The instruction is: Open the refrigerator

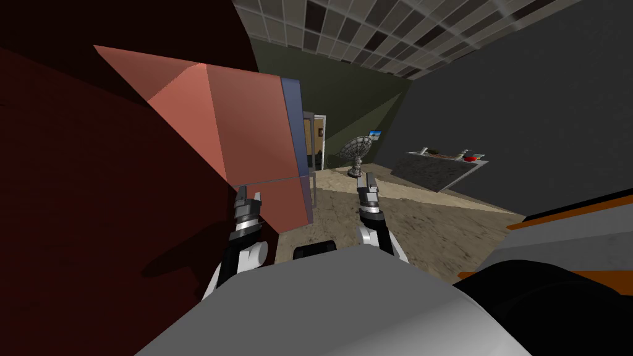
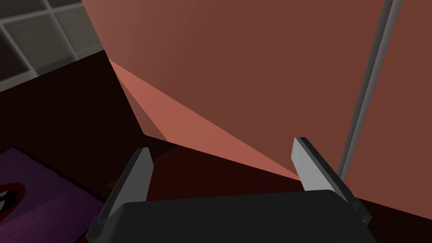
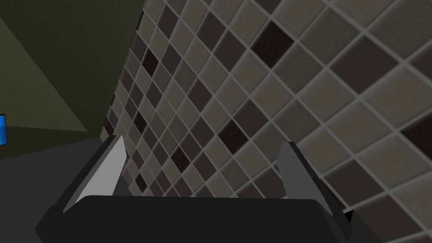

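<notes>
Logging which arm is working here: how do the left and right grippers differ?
The left gripper is up close to the red refrigerator; the right gripper stands apart from it, over floor. The left faces the refrigerator; the right faces the tiled ceiling. Both are open.

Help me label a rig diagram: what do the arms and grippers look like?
Both forearms are white with dark joints and grey ribbed wrist rings. The left gripper and right gripper are alike: a dark box carrying two thin, light grey, blade-like fingers.
</notes>
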{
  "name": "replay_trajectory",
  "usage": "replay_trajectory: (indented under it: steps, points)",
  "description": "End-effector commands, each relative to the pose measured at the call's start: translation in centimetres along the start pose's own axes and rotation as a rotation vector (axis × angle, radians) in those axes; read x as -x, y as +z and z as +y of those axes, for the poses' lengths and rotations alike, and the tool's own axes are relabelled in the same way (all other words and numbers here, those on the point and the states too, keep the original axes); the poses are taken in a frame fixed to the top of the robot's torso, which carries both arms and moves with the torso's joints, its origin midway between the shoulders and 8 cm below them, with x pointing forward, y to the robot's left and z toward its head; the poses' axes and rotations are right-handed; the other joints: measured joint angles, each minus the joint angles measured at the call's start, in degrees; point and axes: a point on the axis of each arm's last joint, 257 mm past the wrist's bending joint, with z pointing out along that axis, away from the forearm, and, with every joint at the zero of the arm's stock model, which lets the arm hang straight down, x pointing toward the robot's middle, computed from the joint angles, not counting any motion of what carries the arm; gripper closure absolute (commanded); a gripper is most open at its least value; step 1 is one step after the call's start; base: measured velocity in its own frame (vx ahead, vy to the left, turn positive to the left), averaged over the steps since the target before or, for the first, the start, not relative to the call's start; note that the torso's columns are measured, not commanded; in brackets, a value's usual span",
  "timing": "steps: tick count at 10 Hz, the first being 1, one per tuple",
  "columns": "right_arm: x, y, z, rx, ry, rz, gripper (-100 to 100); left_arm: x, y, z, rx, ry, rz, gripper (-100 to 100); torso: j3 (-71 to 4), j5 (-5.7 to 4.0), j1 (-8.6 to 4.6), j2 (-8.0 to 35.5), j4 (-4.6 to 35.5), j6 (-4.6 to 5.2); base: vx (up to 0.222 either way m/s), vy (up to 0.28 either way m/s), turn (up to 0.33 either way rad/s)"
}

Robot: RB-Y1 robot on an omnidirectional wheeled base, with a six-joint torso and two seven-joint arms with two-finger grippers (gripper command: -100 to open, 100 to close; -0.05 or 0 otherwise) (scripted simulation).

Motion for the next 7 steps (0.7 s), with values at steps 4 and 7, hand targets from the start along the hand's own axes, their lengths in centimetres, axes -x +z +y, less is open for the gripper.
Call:
replay_trajectory:
  steps: [4, 7]
  points:
    - [0.00, 0.00, 0.01, 0.000, 0.000, 0.000, 0, 0.00, 0.00, -0.01, 0.000, 0.000, 0.000, 0, -28.5, 0.00, 0.00, 14.2, 14.2, 0.00, 0.000, 0.000, 0.000]
    - [0.00, 0.01, 0.01, 0.000, 0.000, 0.000, 0, 0.00, 0.00, -0.02, 0.000, 0.000, 0.000, 0, -53.8, 0.00, 0.00, 26.9, 26.9, 0.00, 0.000, 0.000, 0.000]
